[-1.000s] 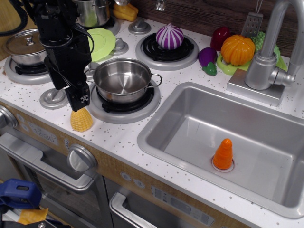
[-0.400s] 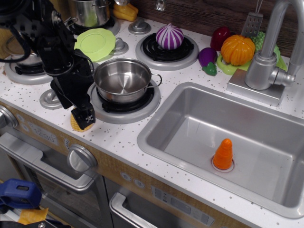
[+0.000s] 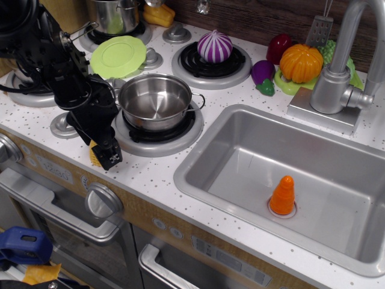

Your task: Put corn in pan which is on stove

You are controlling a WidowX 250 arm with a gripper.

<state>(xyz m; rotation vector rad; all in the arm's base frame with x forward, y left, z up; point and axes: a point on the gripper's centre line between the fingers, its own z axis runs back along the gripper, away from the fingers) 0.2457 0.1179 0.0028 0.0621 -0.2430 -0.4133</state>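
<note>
The corn (image 3: 93, 155) shows only as a yellow sliver on the white speckled stove (image 3: 157, 176), front left of the pan; the gripper covers the rest of it. The pan (image 3: 155, 99), a shiny lidless steel pot, stands empty on the front burner. My black gripper (image 3: 107, 155) is down over the corn, reaching to the stove top just left of the pan's burner ring. Its fingers are hidden from this angle, so I cannot tell whether they hold the corn.
A green plate (image 3: 118, 55) and a taller steel pot (image 3: 114, 15) are behind the pan. A purple onion (image 3: 215, 46) sits on the back burner. The sink (image 3: 240, 150) to the right holds an orange carrot (image 3: 282, 195). A faucet (image 3: 337, 72) and an orange pumpkin (image 3: 301, 62) stand at the back right.
The gripper came down from just above the corn onto it and now covers almost all of it. The arm moved straight down. The corn and pan have not moved.
</note>
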